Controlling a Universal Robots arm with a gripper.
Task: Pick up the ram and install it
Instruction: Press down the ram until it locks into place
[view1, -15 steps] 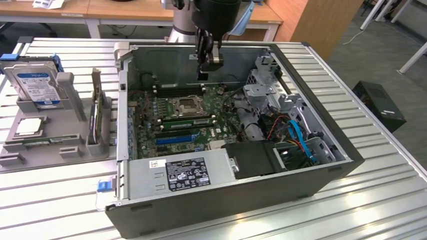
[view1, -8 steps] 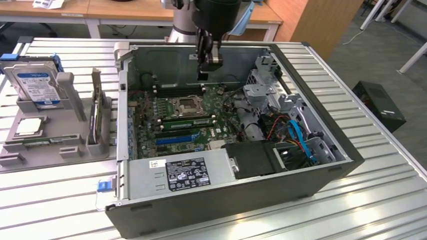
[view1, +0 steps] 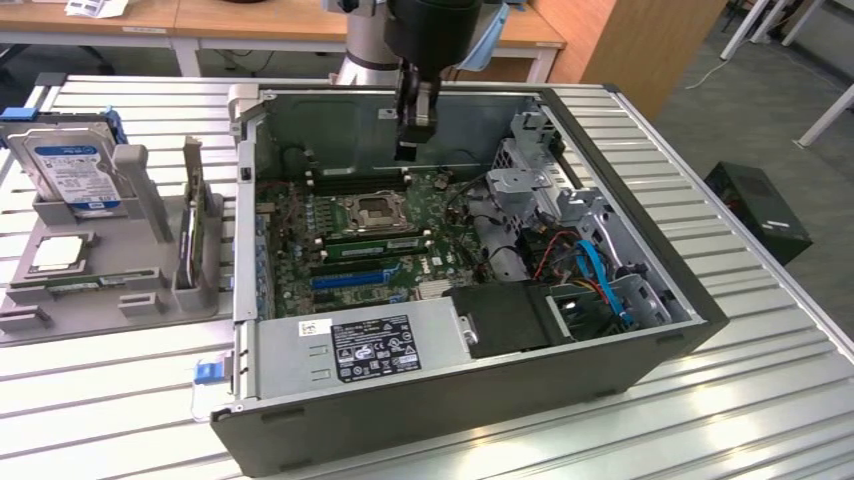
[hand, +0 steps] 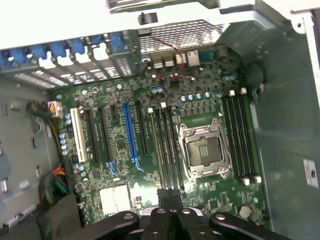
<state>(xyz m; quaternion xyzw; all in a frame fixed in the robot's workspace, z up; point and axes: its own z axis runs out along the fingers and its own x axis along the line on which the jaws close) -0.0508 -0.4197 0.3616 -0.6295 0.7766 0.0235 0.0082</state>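
hand (view1: 415, 135) closed, nothing gripped | hovering above motherboard (view1: 360, 235) near case (view1: 467, 400) back wall | ram (view1: 376, 242) seated in slot

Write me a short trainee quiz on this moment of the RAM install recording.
1. True or false: the computer case lies on its side, open, with the motherboard facing up.
2. Short answer: what blue-labelled part stands in the grey holder at the exterior view's left?
3. Where is the gripper?
A. Outside the case
B. Inside the open case, above the motherboard
C. Touching the grey holder

Key: 1 true; 2 a hard drive; 3 B.
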